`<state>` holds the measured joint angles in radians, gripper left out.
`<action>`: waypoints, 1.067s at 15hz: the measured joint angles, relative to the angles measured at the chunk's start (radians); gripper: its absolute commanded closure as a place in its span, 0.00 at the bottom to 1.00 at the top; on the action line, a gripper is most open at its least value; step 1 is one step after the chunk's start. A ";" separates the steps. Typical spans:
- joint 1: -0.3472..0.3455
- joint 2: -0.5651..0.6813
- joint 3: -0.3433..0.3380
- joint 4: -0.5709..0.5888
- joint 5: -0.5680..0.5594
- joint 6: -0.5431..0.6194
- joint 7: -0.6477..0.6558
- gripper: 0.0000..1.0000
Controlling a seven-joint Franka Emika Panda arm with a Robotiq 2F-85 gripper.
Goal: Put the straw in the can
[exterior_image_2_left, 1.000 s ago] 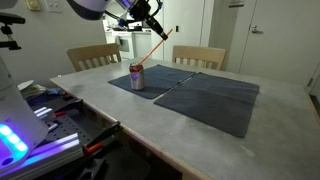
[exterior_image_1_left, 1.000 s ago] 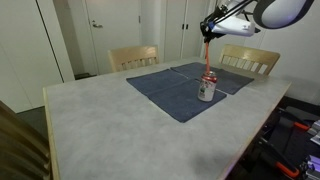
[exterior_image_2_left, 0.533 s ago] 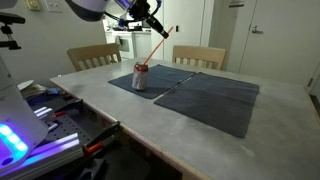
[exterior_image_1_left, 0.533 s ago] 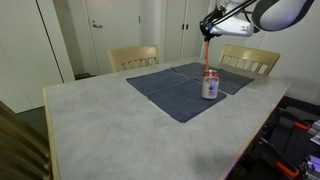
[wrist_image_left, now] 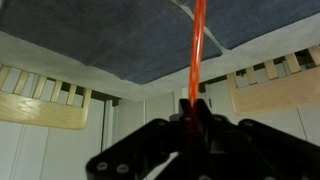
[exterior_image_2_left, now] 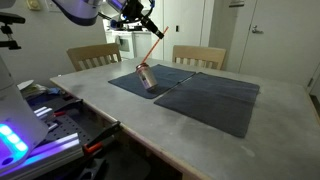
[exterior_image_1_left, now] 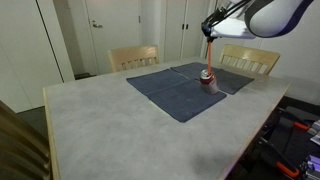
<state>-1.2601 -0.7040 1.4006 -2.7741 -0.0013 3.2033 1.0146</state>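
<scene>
The straw, its lower end at the top of the can, remains clamped in the closed pincer above, while the can, upright a moment ago, now leans over on the dark mat on the tabletop.

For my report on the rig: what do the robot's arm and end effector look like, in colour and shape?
The arm has rounded, glossy white links. The end effector is black and angular, with a blocky dark body in the wrist view. Any markings are too small to tell.
</scene>
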 measured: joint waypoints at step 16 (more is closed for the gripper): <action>-0.029 -0.324 0.104 -0.004 0.137 -0.036 -0.006 0.98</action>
<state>-1.2896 -1.0277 1.5042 -2.7781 0.1358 3.1673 1.0089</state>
